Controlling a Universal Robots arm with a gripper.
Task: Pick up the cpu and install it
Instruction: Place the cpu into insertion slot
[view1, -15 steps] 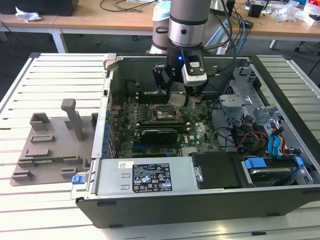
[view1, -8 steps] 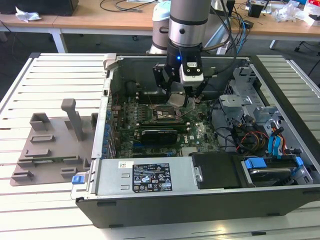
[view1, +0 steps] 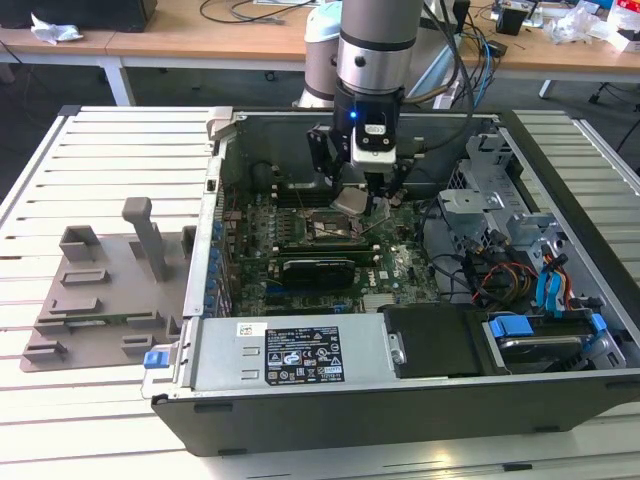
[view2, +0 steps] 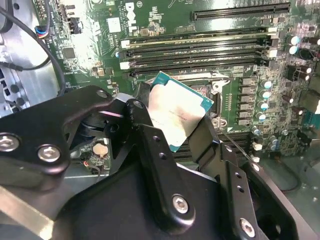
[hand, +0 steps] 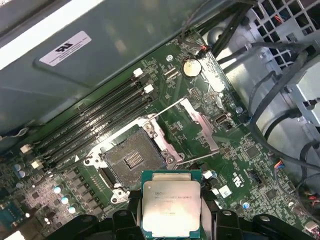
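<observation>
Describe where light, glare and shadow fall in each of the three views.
Exterior view: a blue light glows above the gripper, and the motherboard sits dimmer than the bright table. Second wrist view: glare washes the cpu pale; the gripper holding it is nearly black. First wrist view: the cpu is evenly lit, and the metal frame of the open socket shines.

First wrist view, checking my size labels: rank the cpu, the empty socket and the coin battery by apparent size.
1. cpu and empty socket: they look about alike, and the cpu sits nearer the camera, so unranked.
2. coin battery: clearly smallest.
</observation>
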